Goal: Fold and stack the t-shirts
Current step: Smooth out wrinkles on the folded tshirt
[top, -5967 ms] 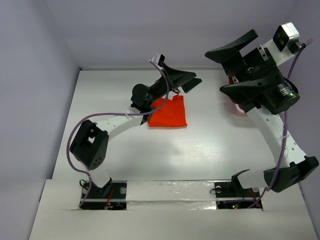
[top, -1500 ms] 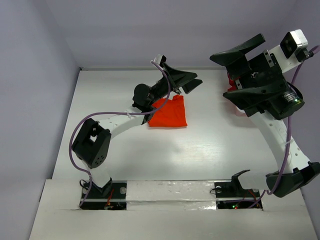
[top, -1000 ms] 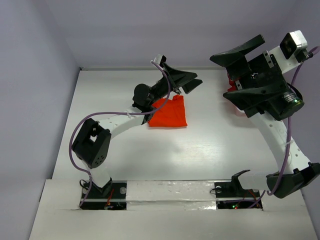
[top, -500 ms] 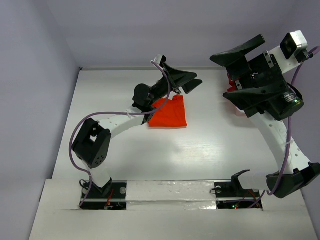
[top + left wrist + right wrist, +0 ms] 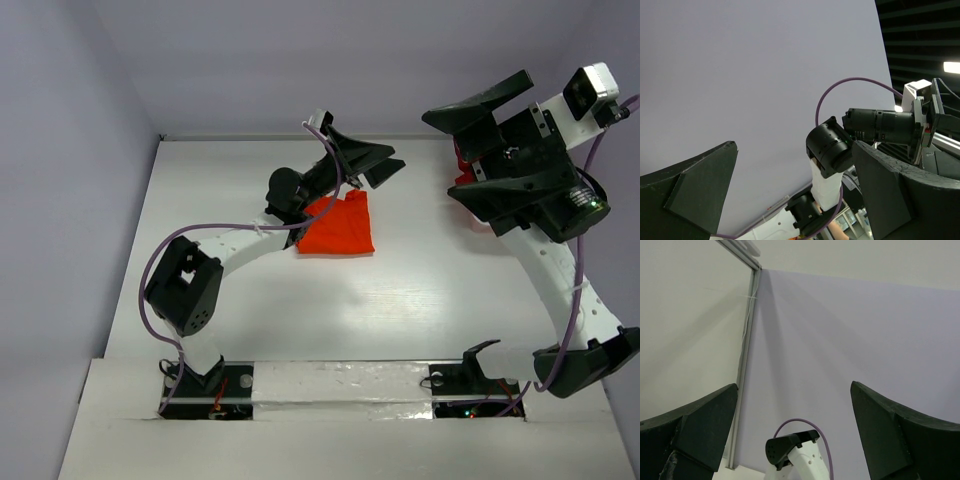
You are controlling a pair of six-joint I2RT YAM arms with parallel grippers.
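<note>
Pale lilac walls [image 5: 300,60] close in a white table [image 5: 420,290], and from my seat the top camera is the only useful view, since both wrist cameras are tipped up at the walls and show no cloth at all. The orange shirt [image 5: 340,230] lies as a rough folded square a little left of the table's middle, its far left corner hidden under my left arm. The left gripper [image 5: 385,160] hangs just beyond that shirt's far edge with its jaws spread wide and nothing between them. The right gripper [image 5: 445,152] is lifted high at the far right, jaws equally wide and empty. Behind it I can make out only a sliver of dark red cloth [image 5: 463,165], which I take to be the second shirt. My main worry is that sliver: the right arm covers most of it, so a descent from here would be nearly blind and might pinch several layers at once or catch whatever it lies in. On the left, a careless sweep back could snag the orange shirt and undo its fold. Bringing both arms toward the middle also risks a knock between them.
</note>
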